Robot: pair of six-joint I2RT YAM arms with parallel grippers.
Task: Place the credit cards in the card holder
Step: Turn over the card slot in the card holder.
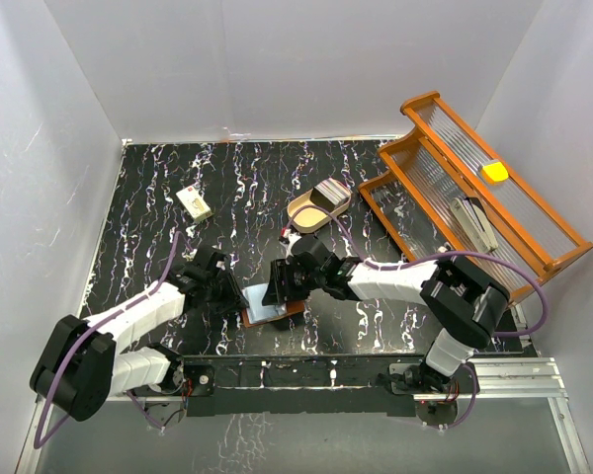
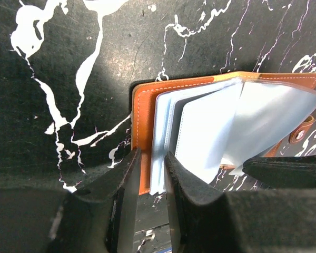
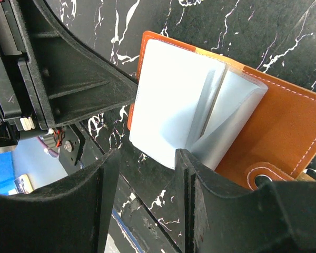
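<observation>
Open card holder (image 3: 284,121), pinched at one edge by the left hand (image 2: 150,158); right hand (image 3: 145,158) held half-open, empty.

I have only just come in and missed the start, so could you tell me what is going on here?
Both grippers are at the card holder, which lies open with its pale sleeves fanned up. The left gripper straddles one edge of it; whether it actually grips is unclear. The right gripper stands open at a corner of the sleeves. The credit cards sit stacked in the beige tray farther back, and neither gripper holds one.
</observation>
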